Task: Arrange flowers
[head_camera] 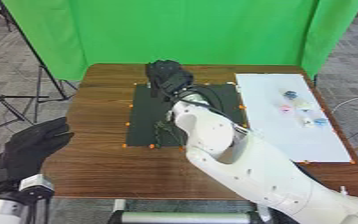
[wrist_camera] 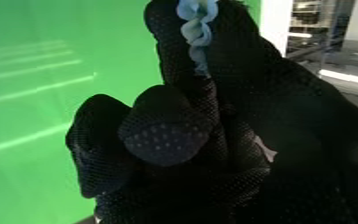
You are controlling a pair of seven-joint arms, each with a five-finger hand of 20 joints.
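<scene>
Pale blue twisted piece (wrist_camera: 196,35) sits in the grip of the right hand (head_camera: 168,74), whose digits close on it in the right wrist view. That hand is at 12 o'clock on the brown table (head_camera: 87,175), its arm slanting in from 5 o'clock across the dark mat (head_camera: 142,117). On the mat, near the arm, lie what look like thin green stems (head_camera: 163,127), though the view is poor there. White sheet (head_camera: 269,142) covers the table's 3 o'clock side. Taking that sheet as its own clock, a dark blue flower (head_camera: 290,94) lies toward 12 o'clock, a pink flower (head_camera: 286,108) close to the centre and a blue flower (head_camera: 321,121) toward 3 o'clock. Left hand (head_camera: 33,150) hangs open at 8 o'clock, fingers loosely extended toward 1 o'clock. Green curtain (head_camera: 193,30) stands beyond the table at 12 o'clock.
</scene>
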